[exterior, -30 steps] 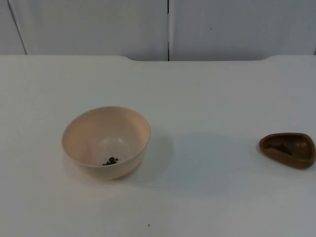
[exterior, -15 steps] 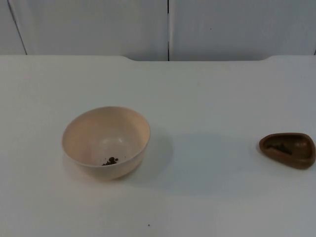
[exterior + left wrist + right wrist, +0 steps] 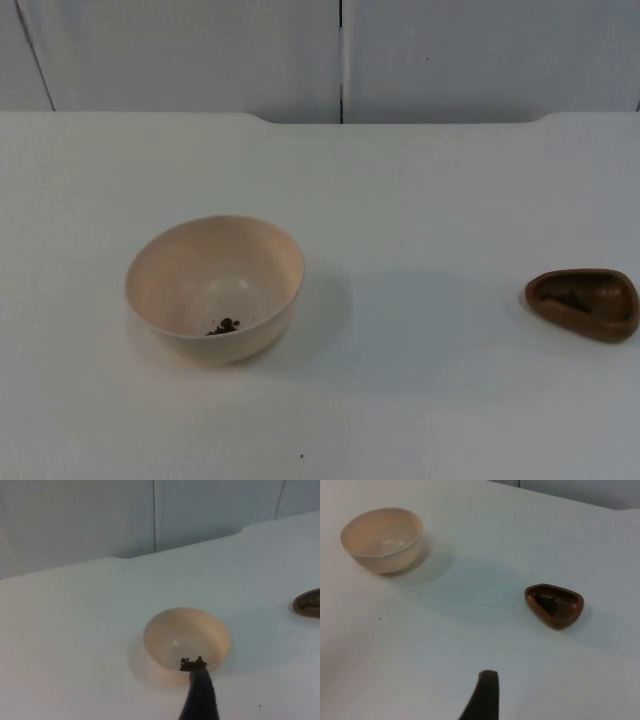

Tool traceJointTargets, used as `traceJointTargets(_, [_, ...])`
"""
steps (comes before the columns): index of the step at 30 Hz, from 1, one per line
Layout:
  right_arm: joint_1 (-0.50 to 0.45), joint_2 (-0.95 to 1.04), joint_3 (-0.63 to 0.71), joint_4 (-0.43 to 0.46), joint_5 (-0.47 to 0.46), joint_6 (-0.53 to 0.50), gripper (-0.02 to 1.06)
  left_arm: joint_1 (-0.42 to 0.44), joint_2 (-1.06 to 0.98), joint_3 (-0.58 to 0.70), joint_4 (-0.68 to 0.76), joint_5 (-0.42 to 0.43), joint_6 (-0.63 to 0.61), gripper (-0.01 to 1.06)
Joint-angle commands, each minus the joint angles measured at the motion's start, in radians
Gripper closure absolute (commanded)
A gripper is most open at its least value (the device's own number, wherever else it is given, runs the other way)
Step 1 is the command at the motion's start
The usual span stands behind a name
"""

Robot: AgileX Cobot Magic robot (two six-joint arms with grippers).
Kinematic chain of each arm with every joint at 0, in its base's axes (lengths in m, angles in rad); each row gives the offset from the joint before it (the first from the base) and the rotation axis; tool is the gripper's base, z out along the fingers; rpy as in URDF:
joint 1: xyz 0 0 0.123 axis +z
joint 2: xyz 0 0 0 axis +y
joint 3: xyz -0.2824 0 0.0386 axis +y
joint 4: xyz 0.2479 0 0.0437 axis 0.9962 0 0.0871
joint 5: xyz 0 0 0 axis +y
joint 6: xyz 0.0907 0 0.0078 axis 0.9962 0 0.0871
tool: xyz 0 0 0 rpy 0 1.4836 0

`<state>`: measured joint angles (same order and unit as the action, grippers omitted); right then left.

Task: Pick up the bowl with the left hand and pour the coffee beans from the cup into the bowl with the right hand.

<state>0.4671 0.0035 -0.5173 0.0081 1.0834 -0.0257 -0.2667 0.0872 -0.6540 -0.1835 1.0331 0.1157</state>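
Note:
A cream bowl (image 3: 214, 286) stands upright on the white table (image 3: 420, 190), left of centre, with a small clump of coffee beans (image 3: 224, 326) at its bottom. The same bowl (image 3: 186, 641) lies ahead in the left wrist view, beans (image 3: 193, 663) just beyond a black fingertip (image 3: 200, 700). A brown teardrop-shaped cup (image 3: 583, 302) sits on the table's right side, dark beans inside. In the right wrist view the cup (image 3: 554, 604) rests ahead of a black fingertip (image 3: 482, 697), the bowl (image 3: 382, 538) farther off. Both arms are back from the objects, the left one moving.
A grey partition wall (image 3: 340, 55) closes the far side of the table. A tiny dark speck (image 3: 301, 457) lies on the table in front of the bowl. White table surface separates bowl and cup.

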Motion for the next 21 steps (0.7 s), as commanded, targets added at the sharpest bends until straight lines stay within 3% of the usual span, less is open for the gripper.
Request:
traceJointTargets(1, [0.000,-0.004,0.001,-0.001,-0.002,-0.009,0.29,-0.005,-0.045,0.069,0.013,0.006,0.003,0.43])
traceJointTargets(5, [0.000,-0.004,0.001,-0.001,-0.002,-0.009,0.29,-0.005,-0.087,0.153,0.045,0.036,-0.005,0.43])
traceJointTargets(21, [0.000,-0.004,0.001,-0.003,-0.002,-0.009,0.29,-0.002,-0.087,0.159,0.092,0.042,-0.069,0.43])
